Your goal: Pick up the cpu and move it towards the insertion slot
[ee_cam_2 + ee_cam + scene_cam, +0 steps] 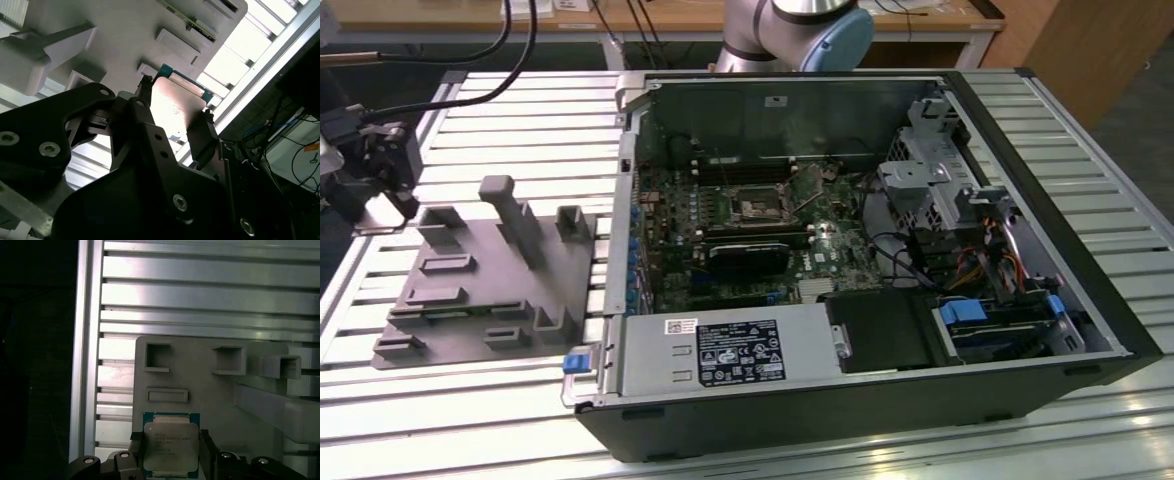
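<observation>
Black metal gripper (170, 436) pinches the cpu (170, 452), a small flat square chip with a shiny silver top and a green rim. One dark finger (136, 456) presses on each of two opposite sides, and the second wrist view shows the same hold on the chip (176, 112). The chip is at one edge of the big grey plastic tray (210, 395), close by its shallow box-shaped dips. The chip is held well above the tray, not touching it. The tray has tall posts and lies on a table of long silver metal slats (200, 290) with thin gaps between them. In the exterior view the tray (454, 290) is at the exterior view's left, just beside a big black computer case (854, 425) that lies open on the same table. The insertion slot (758, 208), a small square dark socket in a silvery frame, is inside the case on the green board, well apart from the tray. The silver side wall of the case (624, 200) stands between them. The space above the board is open. A long black card (750, 262) lies near the slot, and coloured cables (987, 265) crowd the exterior view's right side.
</observation>
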